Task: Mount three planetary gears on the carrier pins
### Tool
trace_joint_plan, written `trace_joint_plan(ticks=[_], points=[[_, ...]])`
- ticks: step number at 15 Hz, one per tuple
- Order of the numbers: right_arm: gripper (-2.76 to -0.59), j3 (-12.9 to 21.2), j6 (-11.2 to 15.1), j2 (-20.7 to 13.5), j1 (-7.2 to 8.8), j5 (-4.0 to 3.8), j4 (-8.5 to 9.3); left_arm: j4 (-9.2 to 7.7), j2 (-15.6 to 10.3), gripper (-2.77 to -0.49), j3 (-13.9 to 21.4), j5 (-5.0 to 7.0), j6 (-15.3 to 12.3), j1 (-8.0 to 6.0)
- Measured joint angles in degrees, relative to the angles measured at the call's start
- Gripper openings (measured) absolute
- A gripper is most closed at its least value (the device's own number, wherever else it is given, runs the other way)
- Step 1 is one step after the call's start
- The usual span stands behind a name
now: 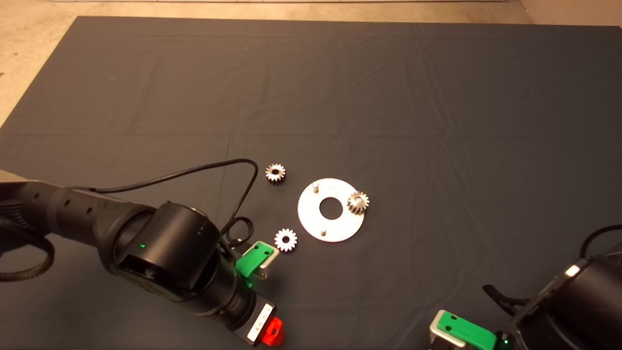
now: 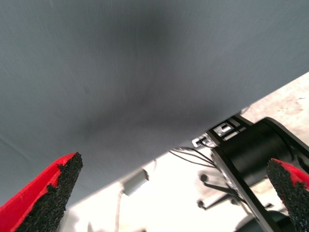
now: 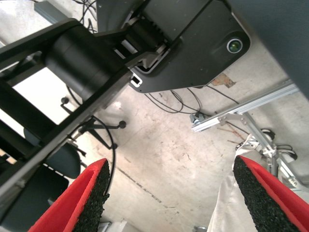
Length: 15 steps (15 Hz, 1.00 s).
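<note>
My left gripper [image 2: 169, 193] has its fingers spread wide, holding nothing, low over the bench [image 1: 437, 97] just short of the nearest loose gear [image 1: 285, 239]. Right gripper [image 3: 171, 198] is parked at the lower right, mostly cut off, only part open. One gear [image 1: 358, 202] sits on the disc [image 1: 311, 214]; another [image 1: 275, 173] lies beside it. Loads of clear mat.

Three silvery-grey planetary gears [image 1: 275, 173] [image 1: 285, 239] [image 1: 358, 202] and a shiny silver carrier disc [image 1: 311, 214] with pale metal carrier pins [image 1: 315, 185] show against the plain dark grey mat [image 1: 388, 97] on the worktop. Both black arms [image 1: 73, 214] carry green end effector bodies with red fingers [image 2: 43, 193] faced in speckled black pads [image 3: 94, 198].
</note>
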Motion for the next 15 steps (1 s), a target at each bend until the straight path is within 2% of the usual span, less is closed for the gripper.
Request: trace_joint_plan(ticks=[3, 4, 6, 8, 12, 15], points=[[-1.47, 0.0, 2.73, 2.81, -0.6, 0.07, 0.02, -0.09, 3.83, -0.49, -2.6, -0.03, 1.46, -3.32], [-1.47, 0.0, 3.15, 3.16, -0.59, 0.09, 0.02, -0.06, 5.25, -0.49, -3.47, -0.04, 1.95, -3.94], [-1.47, 0.0, 3.68, 3.5, -0.65, -0.09, 0.02, 0.22, 7.52, -0.49, -5.04, -0.09, 2.76, -4.44], [-1.47, 0.0, 4.01, 4.02, -1.16, -0.02, 0.06, 0.83, 8.61, -0.49, -5.89, -0.01, 3.06, -4.93], [-1.47, 0.0, 4.36, 4.91, -1.24, -0.09, 0.15, 4.1, 10.03, -0.49, -7.22, -0.06, 4.14, -5.37], [-1.47, 0.0, 4.41, 6.11, -1.22, -0.09, 1.25, 6.44, 10.29, -0.49, -8.17, -0.04, 5.44, -5.37]])
